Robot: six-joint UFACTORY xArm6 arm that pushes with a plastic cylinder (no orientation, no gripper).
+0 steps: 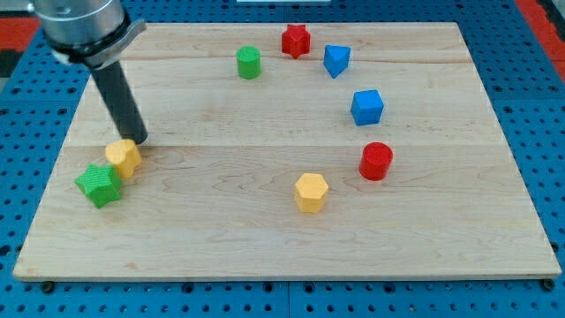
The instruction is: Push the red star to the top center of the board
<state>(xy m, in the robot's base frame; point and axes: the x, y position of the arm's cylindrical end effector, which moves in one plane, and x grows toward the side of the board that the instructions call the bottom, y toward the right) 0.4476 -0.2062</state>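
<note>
The red star (296, 41) sits near the view's top edge of the wooden board (265, 238), slightly right of the middle. My tip (139, 140) is at the view's left, far from the star, touching the top right side of a yellow block (124, 158). A green star-like block (98, 185) lies just below left of the yellow one, touching it.
A green cylinder (249, 63) stands left of the red star. A blue block (336, 60) lies right of the star and a blue cube (367, 107) lower right. A red cylinder (376, 161) and a yellow hexagonal block (311, 192) lie lower down.
</note>
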